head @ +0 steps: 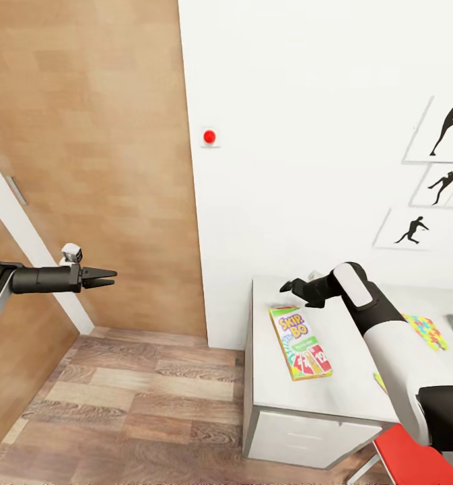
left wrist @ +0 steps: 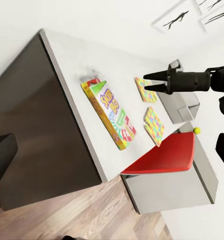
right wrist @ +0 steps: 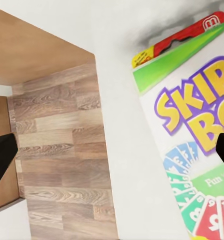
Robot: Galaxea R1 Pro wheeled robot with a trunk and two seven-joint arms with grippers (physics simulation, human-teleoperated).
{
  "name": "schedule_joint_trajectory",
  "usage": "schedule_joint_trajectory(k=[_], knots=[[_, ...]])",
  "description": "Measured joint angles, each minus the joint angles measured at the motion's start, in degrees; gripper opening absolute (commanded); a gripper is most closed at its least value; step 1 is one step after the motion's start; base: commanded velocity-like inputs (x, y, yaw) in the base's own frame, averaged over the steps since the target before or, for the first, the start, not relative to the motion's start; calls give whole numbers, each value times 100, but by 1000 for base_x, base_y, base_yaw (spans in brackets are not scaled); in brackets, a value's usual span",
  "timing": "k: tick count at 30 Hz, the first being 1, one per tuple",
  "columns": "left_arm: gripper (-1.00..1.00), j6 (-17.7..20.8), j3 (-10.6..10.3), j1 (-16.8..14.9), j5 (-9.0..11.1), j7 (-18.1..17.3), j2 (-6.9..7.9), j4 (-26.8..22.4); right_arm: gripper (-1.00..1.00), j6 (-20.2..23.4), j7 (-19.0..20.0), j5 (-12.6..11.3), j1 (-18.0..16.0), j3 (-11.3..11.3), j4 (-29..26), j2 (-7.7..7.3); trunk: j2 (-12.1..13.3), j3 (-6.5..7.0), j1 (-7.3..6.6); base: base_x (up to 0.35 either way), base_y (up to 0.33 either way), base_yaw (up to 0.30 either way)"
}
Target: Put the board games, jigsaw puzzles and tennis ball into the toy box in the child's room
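The game box (head: pixel 300 341) is lying flat near the table's (head: pixel 334 394) wall-side end, long axis running across the tabletop; the right claw (head: pixel 285 287), fingers spread wide, is hanging just above it; the left claw (head: pixel 112 275), also spread wide, is pointing well away.

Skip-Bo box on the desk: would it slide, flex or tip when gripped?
The Skip-Bo box lies flat on the smooth table, so a push would probably slide it. It looks thin and stiff, likely light. Lying flat leaves little edge, so pinching may be awkward.
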Motion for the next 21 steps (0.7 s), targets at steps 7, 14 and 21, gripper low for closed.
schedule_joint_trajectory(k=[7,14,21], knots=[[100,1,3,0,2,225,-34,0,100,0,-3,2,0,-1,127,-74,0,-66,0,1,0,0],[100,0,3,0,2,266,-73,0,100,0,-4,5,0,-3,291,-141,0,-132,0,0,0,0],[100,0,4,0,-5,271,-76,0,100,-1,-4,115,-2,-4,407,-279,0,-198,0,0,0,0]])
